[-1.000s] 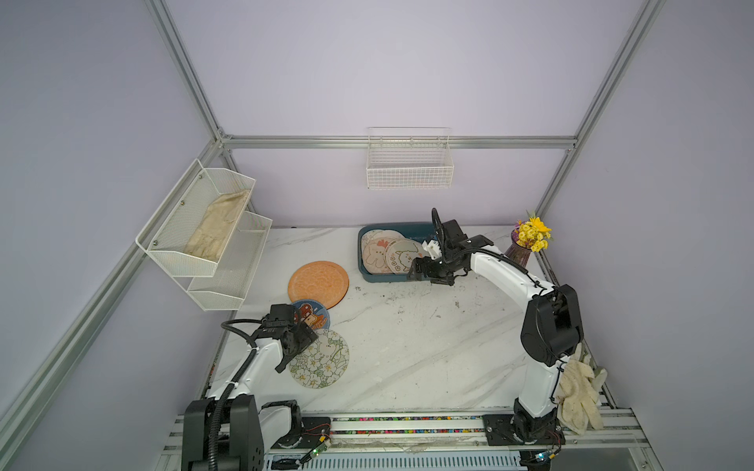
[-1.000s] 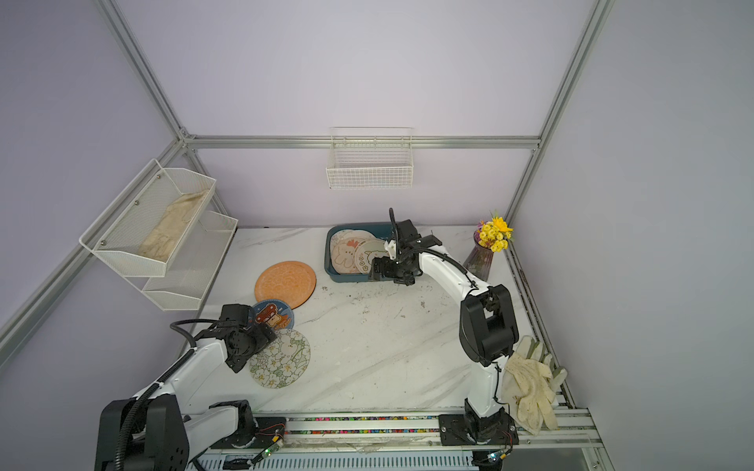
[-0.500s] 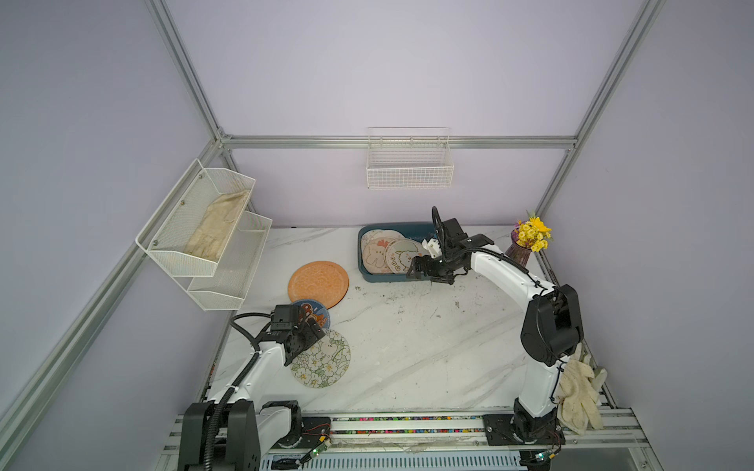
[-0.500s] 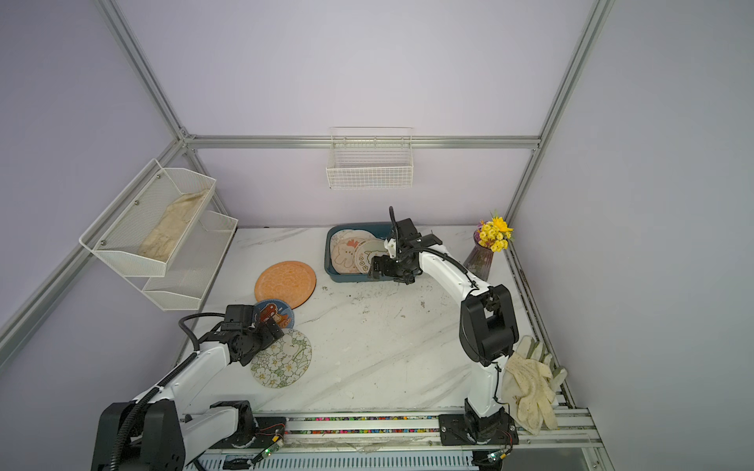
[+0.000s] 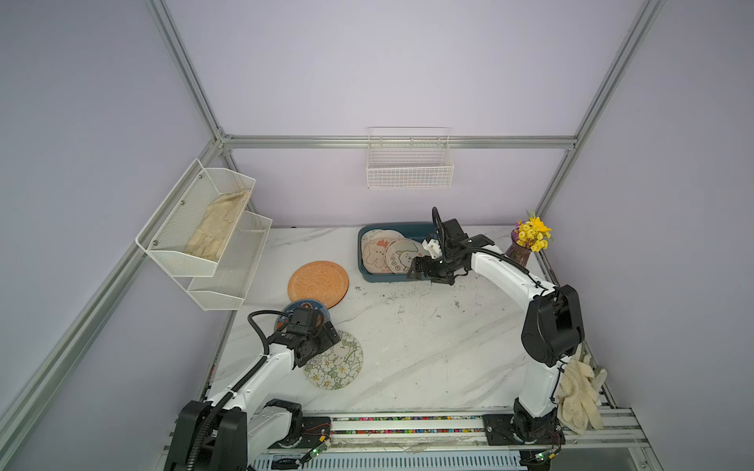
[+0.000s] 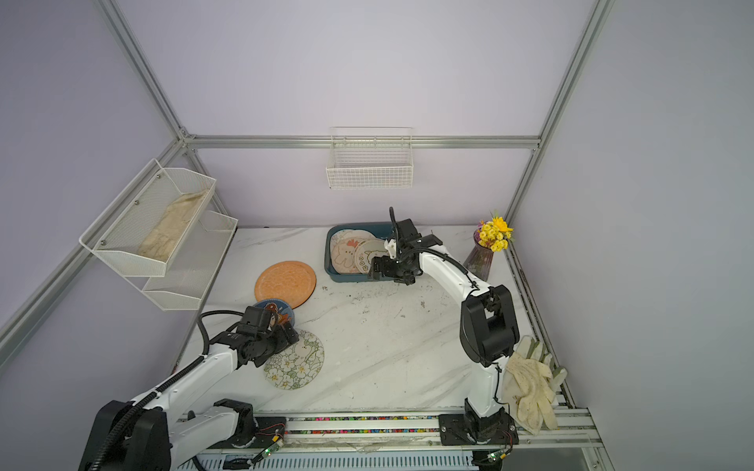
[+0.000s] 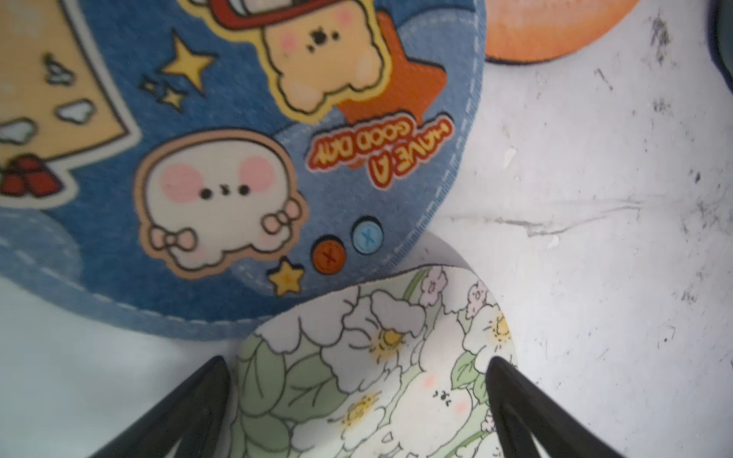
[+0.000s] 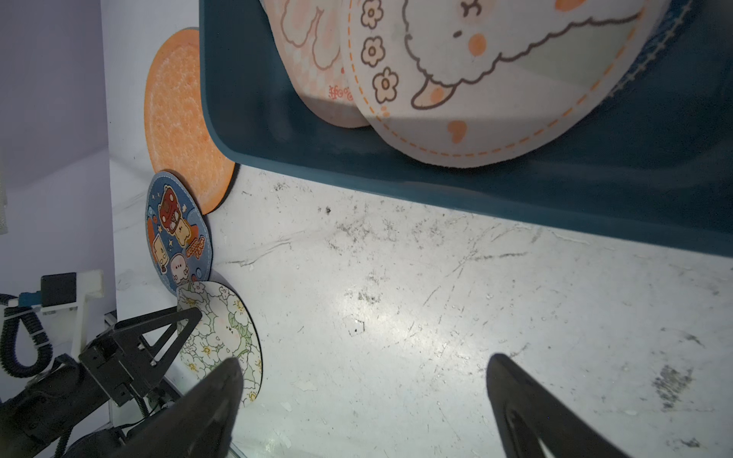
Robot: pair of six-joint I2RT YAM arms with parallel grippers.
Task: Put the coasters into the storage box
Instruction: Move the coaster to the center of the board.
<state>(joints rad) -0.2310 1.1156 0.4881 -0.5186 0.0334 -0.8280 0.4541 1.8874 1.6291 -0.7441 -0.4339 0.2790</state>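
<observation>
The teal storage box (image 5: 383, 278) stands at the back of the marble table and holds several cartoon-print coasters (image 5: 387, 253). Outside it lie three coasters: an orange one (image 5: 318, 283), a blue cartoon one (image 7: 238, 158) and a floral one (image 5: 338, 367). My left gripper (image 5: 326, 338) is open, its fingertips either side of the floral coaster's (image 7: 357, 368) rim near the blue one. My right gripper (image 5: 420, 271) hangs open with nothing between its fingers, over the table by the box's front wall (image 8: 396, 178), below the sheep coaster (image 8: 476, 99).
A white mesh two-tier shelf (image 5: 204, 236) holding a glove hangs on the left wall. A white wire basket (image 5: 410, 163) hangs on the back wall. A vase of yellow flowers (image 5: 524, 244) stands at the back right. Another glove (image 5: 579, 391) lies by the right arm's base.
My left gripper has shifted to the right over the floral coaster's edge. The right arm has hardly moved.
</observation>
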